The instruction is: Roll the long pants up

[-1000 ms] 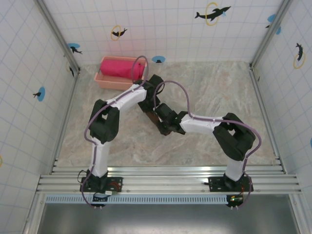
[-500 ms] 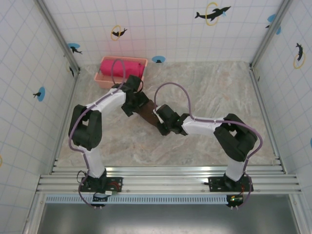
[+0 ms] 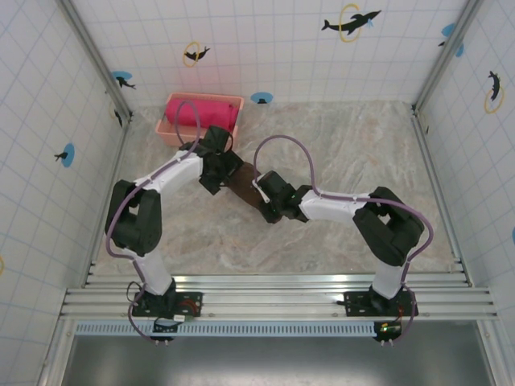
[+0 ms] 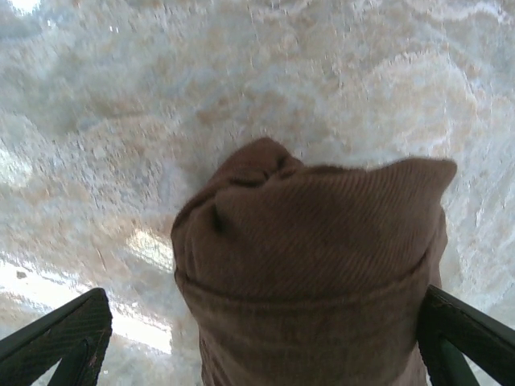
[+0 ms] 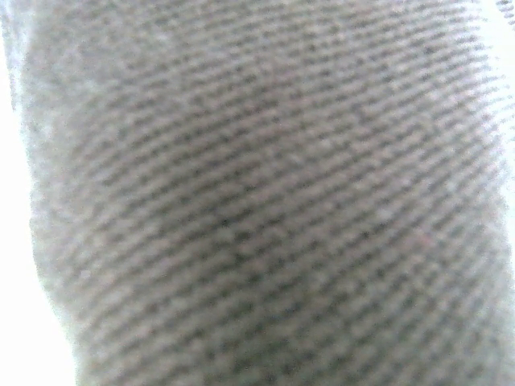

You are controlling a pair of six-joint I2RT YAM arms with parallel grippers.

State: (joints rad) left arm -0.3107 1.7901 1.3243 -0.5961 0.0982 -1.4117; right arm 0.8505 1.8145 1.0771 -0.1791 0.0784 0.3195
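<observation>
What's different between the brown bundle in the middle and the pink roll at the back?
The long pants are dark brown; the pink rolled cloth is bright pink. The long pants lie on the table; the pink rolled cloth sits in a pink basket. Both are bundled fabric.

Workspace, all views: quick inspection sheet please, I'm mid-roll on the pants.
Surface: marbled table, no spills seen.
Job's things: long pants bunched into a brown roll at centre, between both arms.
Clutter: pink basket holding a pink rolled cloth, far left corner.
End effectors: left end effector open, straddling the roll's end; right end effector at the roll, jaws hidden.
Cables: purple cables loop above each arm; no snag seen.
Surroundings: tiled walls with dolphin stickers.
</observation>
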